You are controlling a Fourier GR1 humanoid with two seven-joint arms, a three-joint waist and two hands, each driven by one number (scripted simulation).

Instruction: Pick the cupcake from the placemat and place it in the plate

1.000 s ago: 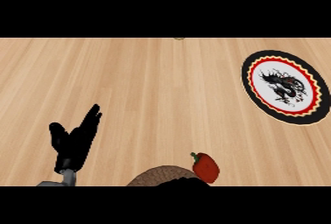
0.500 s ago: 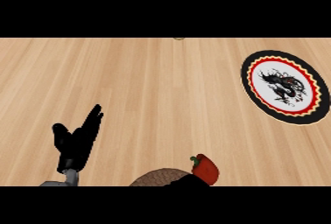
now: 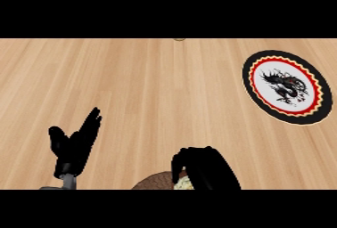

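My right hand (image 3: 207, 171) is at the bottom middle of the head view. Its fingers are curled over the cupcake (image 3: 182, 182), and only a pale sliver of the cupcake shows beside the thumb. The cupcake stands on a brown placemat (image 3: 153, 183) that is cut off by the lower edge. The plate (image 3: 285, 86), white with a black dragon and a red and black rim, lies at the far right on the wooden counter, well away from the hand. My left hand (image 3: 74, 144) rests open at the lower left, fingers pointing up.
The wooden counter (image 3: 151, 89) stretches between the hands and the plate. A small round object (image 3: 179, 39) sits at the far edge, top centre.
My right hand has come in from the lower edge and closed over the cupcake, hiding the red pepper. The left hand has barely moved.
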